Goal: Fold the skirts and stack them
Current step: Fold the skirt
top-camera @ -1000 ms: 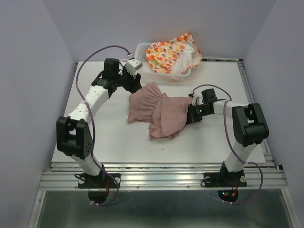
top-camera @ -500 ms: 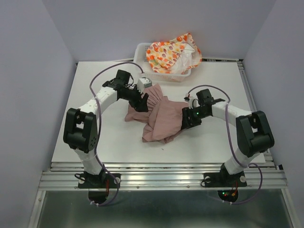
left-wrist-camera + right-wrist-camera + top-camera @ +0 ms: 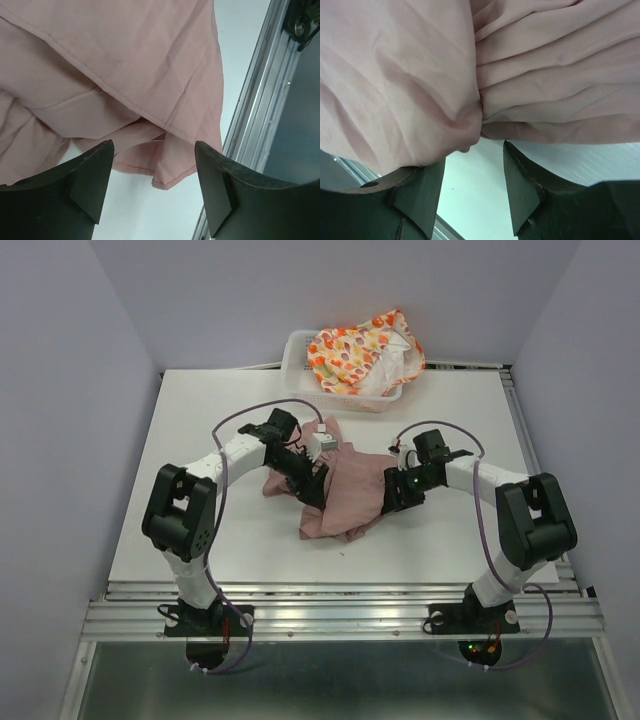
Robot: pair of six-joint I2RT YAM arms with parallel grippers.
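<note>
The dusty pink skirt (image 3: 350,495) lies bunched in the middle of the table. My left gripper (image 3: 313,486) hovers over its left part, open. In the left wrist view the left gripper (image 3: 154,150) has nothing between its fingers, and the pink skirt's (image 3: 125,75) hemmed corner lies just ahead of them. My right gripper (image 3: 390,496) is at the skirt's right edge, open. In the right wrist view the right gripper (image 3: 474,155) shows bare table between its fingers, and folds of the pink skirt (image 3: 420,75) rest over the left finger. The printed cream skirt (image 3: 358,352) sits in the basket.
The white mesh basket (image 3: 345,400) stands at the back edge of the table, just behind the pink skirt. A metal rail (image 3: 340,615) runs along the near edge, and the same rail (image 3: 265,115) appears on the right of the left wrist view.
My left arm has swung from near the basket toward the centre and front. My right gripper has opened and let the skirt go.
</note>
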